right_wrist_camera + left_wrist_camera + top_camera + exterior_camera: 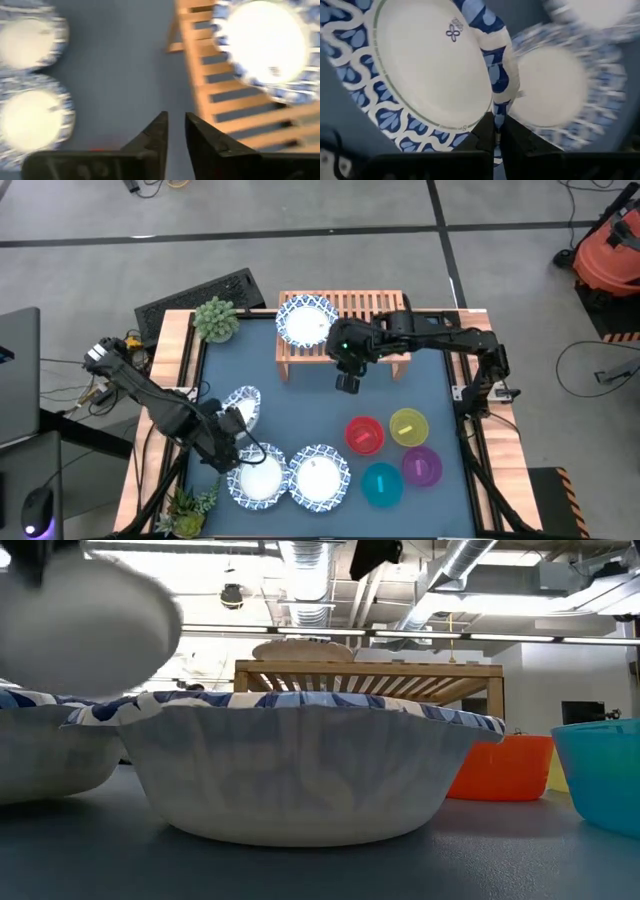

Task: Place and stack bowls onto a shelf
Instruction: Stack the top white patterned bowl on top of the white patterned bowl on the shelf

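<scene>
The left wrist view shows the left gripper (pixel 496 131) clamped on the blue rim of a tilted patterned bowl (pixel 427 70); in the high view that arm reaches toward lower centre-left. The right gripper (pixel 347 383), fingers slightly parted and holding nothing, hangs just below the shelf (pixel 380 308), where another bowl (pixel 306 321) sits.

We saw even overhead light in the high view, w/ soft shadows only. Ceiling strip lights (pixel 300 552) glared in the low view; a white bowl (pixel 85 625) up close was smeared by blur. In the right wrist view the bowl on the shelf (pixel 265 42) blew out white, edges soft.
</scene>
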You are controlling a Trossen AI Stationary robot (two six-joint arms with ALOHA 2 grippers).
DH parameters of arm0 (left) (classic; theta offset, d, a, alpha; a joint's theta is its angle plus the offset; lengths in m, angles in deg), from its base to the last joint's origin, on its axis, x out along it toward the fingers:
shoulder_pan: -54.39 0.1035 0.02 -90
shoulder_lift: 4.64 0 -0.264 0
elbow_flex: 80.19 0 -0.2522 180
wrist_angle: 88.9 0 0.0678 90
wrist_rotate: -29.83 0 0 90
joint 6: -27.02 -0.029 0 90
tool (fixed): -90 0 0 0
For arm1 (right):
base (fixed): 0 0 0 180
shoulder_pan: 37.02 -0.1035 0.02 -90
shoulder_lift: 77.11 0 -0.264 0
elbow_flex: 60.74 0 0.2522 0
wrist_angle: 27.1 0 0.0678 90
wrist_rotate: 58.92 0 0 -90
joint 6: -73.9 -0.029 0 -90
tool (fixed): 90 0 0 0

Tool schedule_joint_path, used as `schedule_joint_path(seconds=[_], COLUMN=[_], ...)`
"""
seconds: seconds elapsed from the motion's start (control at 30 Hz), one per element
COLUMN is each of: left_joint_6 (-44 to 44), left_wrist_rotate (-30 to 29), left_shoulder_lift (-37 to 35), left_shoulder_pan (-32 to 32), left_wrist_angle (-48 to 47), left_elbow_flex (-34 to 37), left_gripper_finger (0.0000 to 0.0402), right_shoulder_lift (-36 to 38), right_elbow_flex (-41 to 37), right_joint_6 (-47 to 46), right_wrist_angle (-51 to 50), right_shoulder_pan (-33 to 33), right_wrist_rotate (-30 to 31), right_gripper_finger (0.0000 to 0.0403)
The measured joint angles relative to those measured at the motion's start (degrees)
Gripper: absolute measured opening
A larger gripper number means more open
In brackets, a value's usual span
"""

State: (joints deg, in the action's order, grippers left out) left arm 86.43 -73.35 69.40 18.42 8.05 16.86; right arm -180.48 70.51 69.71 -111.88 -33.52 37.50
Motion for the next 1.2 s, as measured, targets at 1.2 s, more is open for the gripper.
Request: schedule_joint_path(seconds=[1.2], left_joint_6=[-88.92], left_wrist_rotate=[-6.9], left_shoulder_lift=[0.2], left_shoulder_pan=[5.2], left_wrist_angle=[5.18], left_elbow_flex=[-17.84], left_gripper_finger=[0.0], right_shoulder_lift=[0.0], right_elbow_flex=[0.02], right_joint_6=[45.4], right_wrist_angle=[20.47], right_shoulder_pan=[-8.98], right_wrist_rotate=[-12.5], right_gripper_finger=[0.0212])
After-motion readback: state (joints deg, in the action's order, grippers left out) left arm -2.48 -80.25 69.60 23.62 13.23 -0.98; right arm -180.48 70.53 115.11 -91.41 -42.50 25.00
